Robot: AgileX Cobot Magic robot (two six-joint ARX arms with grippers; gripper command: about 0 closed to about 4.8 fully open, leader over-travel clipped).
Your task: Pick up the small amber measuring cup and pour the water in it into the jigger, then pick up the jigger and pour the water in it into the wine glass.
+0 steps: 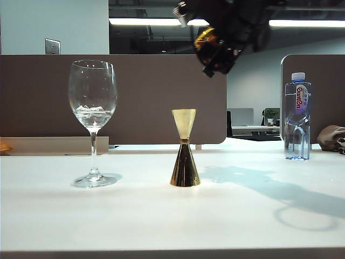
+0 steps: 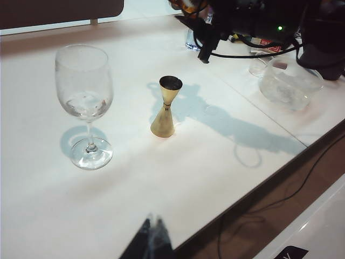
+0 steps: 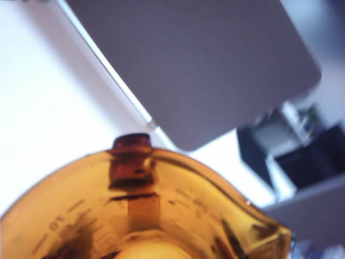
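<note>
Right hand [image 1: 218,51]: raised above and right of jigger [image 1: 185,156], tilted, gripping amber cup [image 3: 145,216]. Left hand [image 2: 151,240]: raised over counter [image 1: 172,216] edge, fingers together, holding nothing. Wine glass [image 1: 92,121] stands left.

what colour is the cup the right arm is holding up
Translucent amber, orange-brown, on the measuring cup; the right wrist view shows it best.

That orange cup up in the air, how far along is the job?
Picked up: the right gripper holds the amber measuring cup tilted above the jigger. Whether water is pouring, I cannot tell. Left: emptying the jigger into the wine glass. The left gripper waits, jaws together.
</note>
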